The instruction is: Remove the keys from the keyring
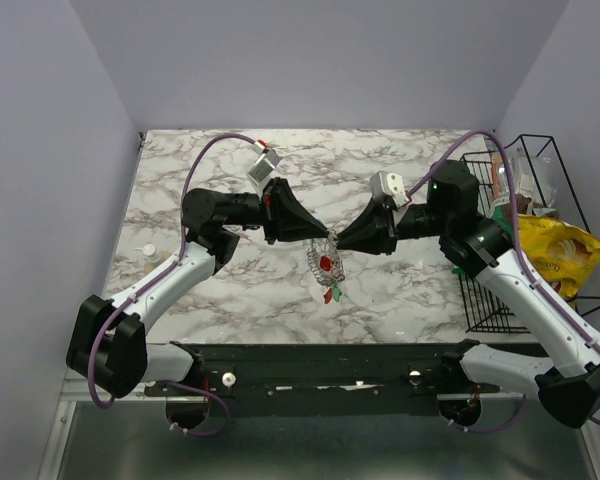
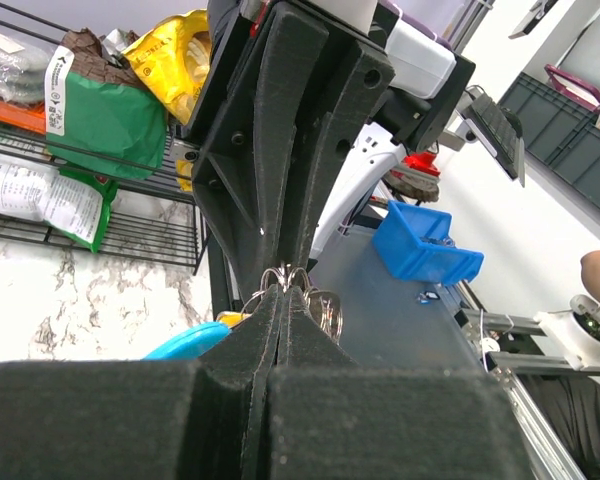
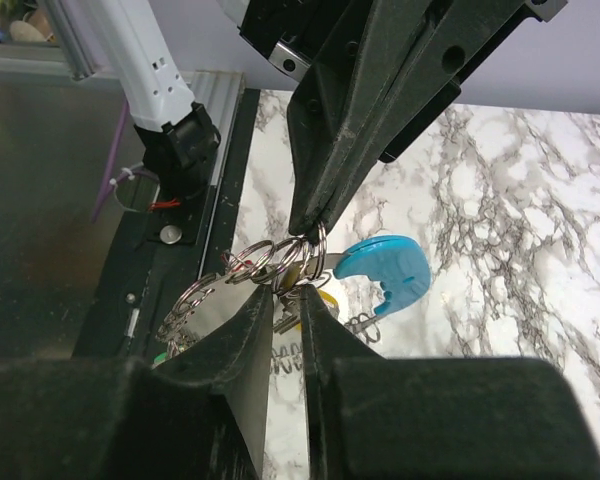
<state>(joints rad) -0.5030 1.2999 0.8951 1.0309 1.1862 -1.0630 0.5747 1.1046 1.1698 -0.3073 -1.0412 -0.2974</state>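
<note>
marble table (image 1: pixel 230 290) fills most of the top view, with a black wire basket (image 1: pixel 477 310) of snack bags at the right edge. both arms meet mid-frame. left gripper (image 1: pixel 323 236) has its fingers pressed together, clamped on the silver rings of the keyring (image 1: pixel 316 258), which hangs from its tip at frame centre. right gripper (image 1: pixel 340 240) faces it, fingers a sliver apart with ring metal in the gap, can't tell if it's actually biting. blue tag (image 3: pixel 385 270) sticks out at the back. keys (image 1: pixel 333 294), red and green heads, dangle lowest.
</note>
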